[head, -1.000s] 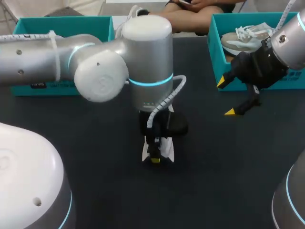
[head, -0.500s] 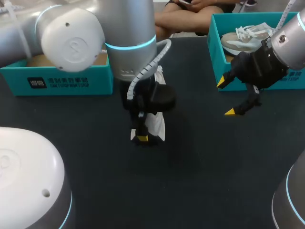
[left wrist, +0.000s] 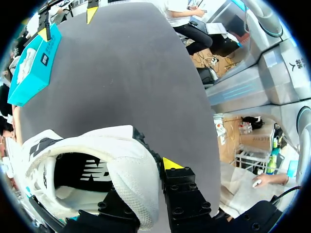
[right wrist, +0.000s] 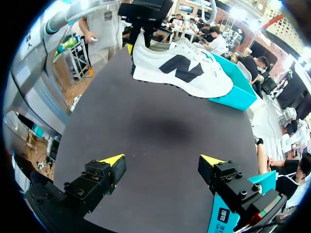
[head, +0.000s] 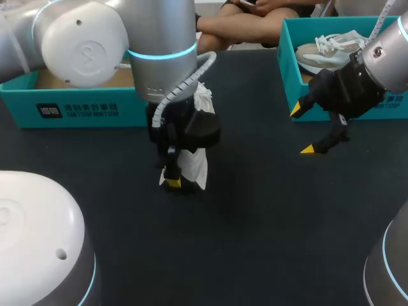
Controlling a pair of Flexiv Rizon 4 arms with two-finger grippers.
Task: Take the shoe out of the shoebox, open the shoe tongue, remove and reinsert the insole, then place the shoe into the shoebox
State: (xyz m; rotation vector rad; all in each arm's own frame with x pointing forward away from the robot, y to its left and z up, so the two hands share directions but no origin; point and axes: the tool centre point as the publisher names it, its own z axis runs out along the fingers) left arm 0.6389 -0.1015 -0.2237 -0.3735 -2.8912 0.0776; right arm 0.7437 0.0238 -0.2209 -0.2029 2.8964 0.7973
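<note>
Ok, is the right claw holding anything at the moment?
No, the right claw stands open, with only the dark table showing between its two yellow-tipped fingers.

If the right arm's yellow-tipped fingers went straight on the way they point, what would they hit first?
Probably the bare dark table, since the right gripper angles down at it. The white shoe is farther ahead, though depth is hard to judge.

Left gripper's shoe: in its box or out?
Out. The left gripper holds the shoe by its heel, in the air over the table, beside the left box.
</note>
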